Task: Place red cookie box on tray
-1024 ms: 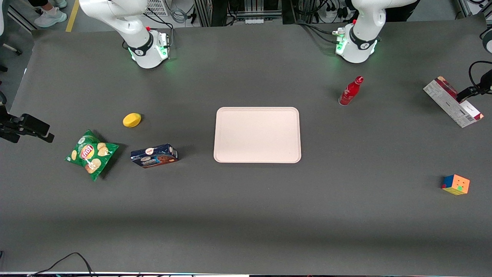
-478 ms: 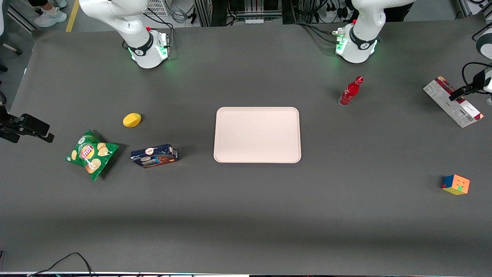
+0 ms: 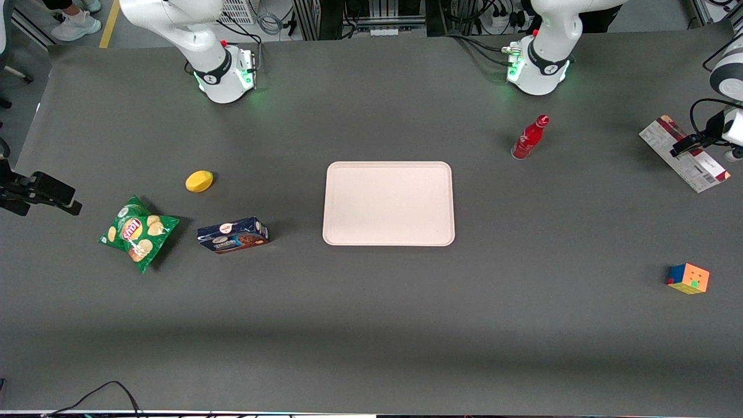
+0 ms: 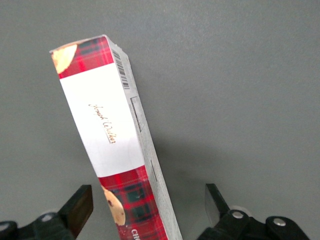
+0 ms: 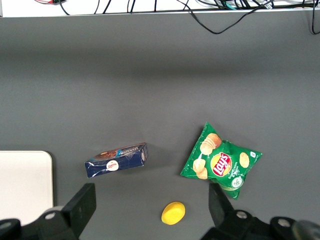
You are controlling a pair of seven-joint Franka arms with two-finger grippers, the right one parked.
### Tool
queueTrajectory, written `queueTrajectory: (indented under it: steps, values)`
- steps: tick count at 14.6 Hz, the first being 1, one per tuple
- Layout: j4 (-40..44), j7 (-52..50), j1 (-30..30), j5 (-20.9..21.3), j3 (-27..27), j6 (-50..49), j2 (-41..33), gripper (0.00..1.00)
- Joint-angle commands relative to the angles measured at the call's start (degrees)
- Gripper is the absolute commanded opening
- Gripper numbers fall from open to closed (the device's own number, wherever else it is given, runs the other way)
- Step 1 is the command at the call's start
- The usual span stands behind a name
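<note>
1. Dark grey matting covers the whole table [image 3: 371, 325], and all the action is out at the working arm's end of it.
2. And there's the red cookie box [image 3: 682, 153], standing on its long thin edge rather than lying flat, printed grey back tipped toward the front camera. The wrist view catches its red tartan and white label face [image 4: 107, 135].
3. The gripper [image 3: 685, 145] hangs right above that box. Its fingers [image 4: 80, 207] are spread wide, one on each side of the narrow edge, with a clear gap on both sides, so nothing is gripped yet.
4. That straddle looks deliberate to me: an upright, thin box offers two flat faces for the pads to close on, far easier than prying it off the mat.
5. Its target, the pale tray [image 3: 332, 203], sits in the middle of the table, well apart from the box, so a long carry is still to come.
6. Between the two stands a red bottle [image 3: 529, 137], farther from the front camera than the tray and close to the likely path, something to lift over, I'd say.
7. A colour cube [image 3: 688, 278] sits nearer the front camera at the same end.
8. Toward the parked arm's end lie a dark blue cookie box [image 3: 233, 234], a green Lay's chip bag [image 3: 137, 232] and a yellow lemon-like object [image 3: 199, 181], all out of the way.
</note>
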Motion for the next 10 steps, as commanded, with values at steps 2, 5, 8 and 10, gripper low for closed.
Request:
queueTrajectory:
  steps: [2, 5, 8, 10]
  values:
    - [0.9, 2.7, 0.7, -1.3, 0.1, 0.6, 1.9, 1.0]
    - [1.4, 6.5, 1.9, -3.4, 0.0, 0.6, 3.5, 1.0]
    - [2.2, 8.4, 1.9, -4.2, 0.0, 0.6, 4.5, 0.93]
    - [2.1, 8.4, 1.9, -5.5, -0.1, 0.5, 4.6, 0.66]
